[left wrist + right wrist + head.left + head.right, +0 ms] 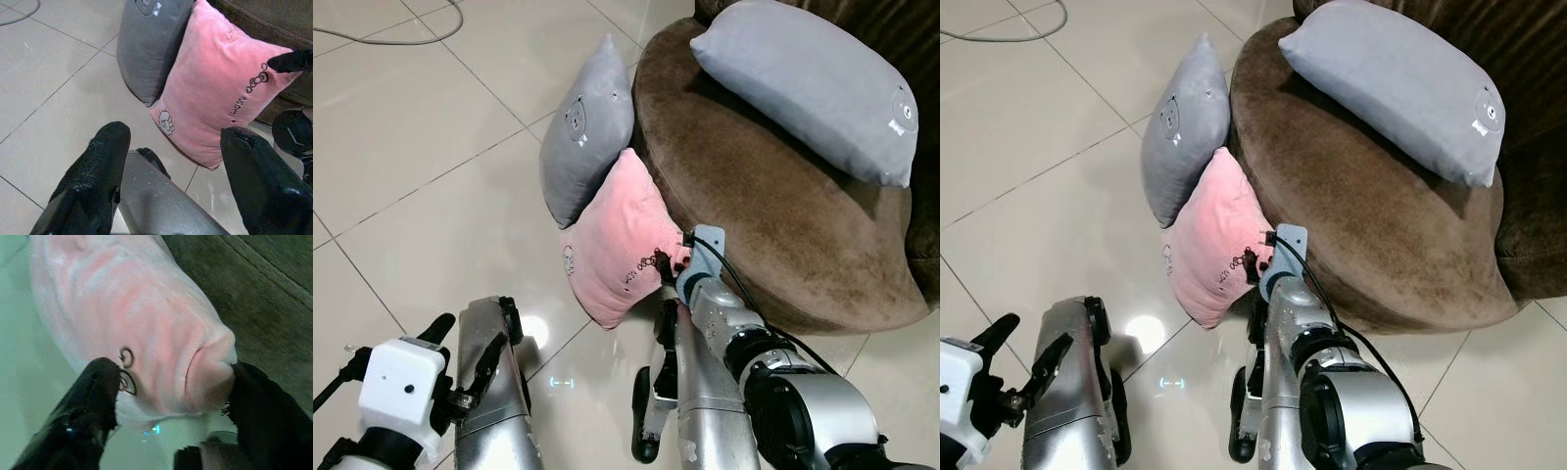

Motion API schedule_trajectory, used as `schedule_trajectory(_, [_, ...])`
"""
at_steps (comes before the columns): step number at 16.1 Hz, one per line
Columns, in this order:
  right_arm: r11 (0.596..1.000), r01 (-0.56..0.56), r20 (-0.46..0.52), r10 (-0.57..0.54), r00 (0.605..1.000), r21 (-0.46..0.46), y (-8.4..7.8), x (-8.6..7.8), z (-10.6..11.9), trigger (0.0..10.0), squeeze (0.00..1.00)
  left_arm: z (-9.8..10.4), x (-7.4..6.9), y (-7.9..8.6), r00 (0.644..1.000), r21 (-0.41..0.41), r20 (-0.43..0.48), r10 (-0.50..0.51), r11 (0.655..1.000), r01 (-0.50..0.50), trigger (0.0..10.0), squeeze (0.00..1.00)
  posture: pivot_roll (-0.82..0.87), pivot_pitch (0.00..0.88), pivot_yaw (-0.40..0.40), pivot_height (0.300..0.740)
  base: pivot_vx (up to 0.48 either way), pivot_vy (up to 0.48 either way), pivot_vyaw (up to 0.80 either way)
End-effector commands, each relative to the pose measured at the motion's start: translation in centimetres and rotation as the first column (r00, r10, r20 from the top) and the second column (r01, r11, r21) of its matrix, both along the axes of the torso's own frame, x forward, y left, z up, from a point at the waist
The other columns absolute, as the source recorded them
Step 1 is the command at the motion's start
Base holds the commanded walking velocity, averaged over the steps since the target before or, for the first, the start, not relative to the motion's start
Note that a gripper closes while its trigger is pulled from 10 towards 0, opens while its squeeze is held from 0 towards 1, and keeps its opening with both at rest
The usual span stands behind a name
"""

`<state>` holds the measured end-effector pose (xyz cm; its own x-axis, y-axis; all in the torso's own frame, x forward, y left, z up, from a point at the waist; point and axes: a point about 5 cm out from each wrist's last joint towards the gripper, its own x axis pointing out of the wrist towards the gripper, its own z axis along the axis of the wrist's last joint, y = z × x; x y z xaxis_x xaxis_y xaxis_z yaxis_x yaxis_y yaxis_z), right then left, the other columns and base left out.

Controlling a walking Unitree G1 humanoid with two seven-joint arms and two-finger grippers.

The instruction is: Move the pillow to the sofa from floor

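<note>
A pink pillow (pixel 617 235) stands on its edge on the tiled floor and leans against the front of a round brown sofa (pixel 783 225). My right gripper (pixel 664 262) is at the pillow's right corner. In the right wrist view the gripper (pixel 171 382) is open, with one finger on each side of that creased corner of the pillow (pixel 146 308), touching it. My left gripper (pixel 171 142) hangs low at the left over the floor, open and holding nothing, with the pink pillow (pixel 220 83) ahead of it.
A grey pillow (pixel 587 127) stands on the floor behind the pink one, also against the sofa. A second grey pillow (pixel 813 83) lies on the sofa seat. A cable (pixel 391 39) runs across the tiles at the far left.
</note>
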<state>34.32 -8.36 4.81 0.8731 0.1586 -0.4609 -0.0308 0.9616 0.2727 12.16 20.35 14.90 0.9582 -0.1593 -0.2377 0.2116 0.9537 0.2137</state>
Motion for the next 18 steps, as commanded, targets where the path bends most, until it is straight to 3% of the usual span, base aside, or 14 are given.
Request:
schedule_trajectory(1, [1.0,0.014,-0.02,-0.014,1.0,0.015,-0.2,-0.4,-0.6,4.5,0.0,0.2,-0.4,-0.2,1.0,-0.007,-0.004,-0.014,1.0,0.014,10.0,0.0,0.17,0.33,-0.213,0.521,0.0,0.0,0.0])
schedule_trajectory(6, [0.998,0.03,-0.049,-0.033,0.998,-0.057,-0.5,-0.8,-1.2,4.8,0.0,0.2,-0.5,-0.2,1.0,-0.002,-0.005,-0.017,1.0,0.017,10.0,0.0,0.17,0.332,-0.212,0.521,0.0,0.0,0.0])
schedule_trajectory(7, [0.994,0.04,-0.056,-0.045,0.997,-0.098,-1.0,-0.9,-1.4,5.7,0.0,0.3,-0.5,-0.2,1.0,0.001,-0.004,-0.017,1.0,0.017,10.0,0.0,0.17,0.332,-0.212,0.521,0.0,0.0,0.0])
schedule_trajectory(8, [0.992,0.048,-0.058,-0.056,0.997,-0.119,-1.2,-0.9,-1.5,9.9,0.0,0.3,-0.6,-0.2,1.0,0.002,-0.004,-0.017,1.0,0.017,10.0,0.0,0.17,0.333,-0.211,0.521,0.0,0.0,0.0])
schedule_trajectory(10, [0.99,0.062,-0.056,-0.069,0.996,-0.126,-1.4,-0.9,-1.4,10.0,0.0,0.3,-0.6,-0.2,1.0,0.004,-0.005,-0.017,1.0,0.017,10.0,0.0,0.17,0.335,-0.21,0.521,0.0,0.0,0.0])
schedule_trajectory(11, [0.989,0.073,-0.057,-0.081,0.995,-0.131,-1.6,-0.8,-1.4,8.2,0.0,0.4,-0.7,-0.2,1.0,0.005,-0.006,-0.017,1.0,0.017,10.0,0.0,0.17,0.337,-0.21,0.521,0.0,0.0,0.0])
schedule_trajectory(12, [0.987,0.083,-0.058,-0.092,0.994,-0.137,-1.7,-0.8,-1.5,3.5,0.0,0.4,-0.7,-0.2,1.0,0.006,-0.006,-0.017,1.0,0.017,10.0,0.0,0.17,0.336,-0.21,0.521,0.0,0.0,0.0])
schedule_trajectory(13, [0.985,0.096,-0.061,-0.106,0.993,-0.145,-1.9,-0.9,-1.5,1.3,0.0,0.5,-0.7,-0.2,1.0,0.007,-0.005,-0.017,1.0,0.017,10.0,0.0,0.17,0.336,-0.211,0.521,0.0,0.0,0.0])
schedule_trajectory(14, [0.984,0.098,-0.061,-0.108,0.992,-0.146,-1.9,-0.9,-1.6,0.0,0.0,0.5,-0.7,-0.2,1.0,0.007,-0.005,-0.017,1.0,0.017,10.0,0.0,0.17,0.336,-0.211,0.521,0.0,0.0,0.0])
schedule_trajectory(18, [0.987,0.086,-0.067,-0.096,0.993,-0.138,-1.8,-1.0,-1.7,0.0,0.0,0.6,-0.8,-0.3,1.0,0.007,-0.009,-0.016,1.0,0.016,10.0,0.0,0.17,0.339,-0.213,0.521,0.0,0.0,0.0])
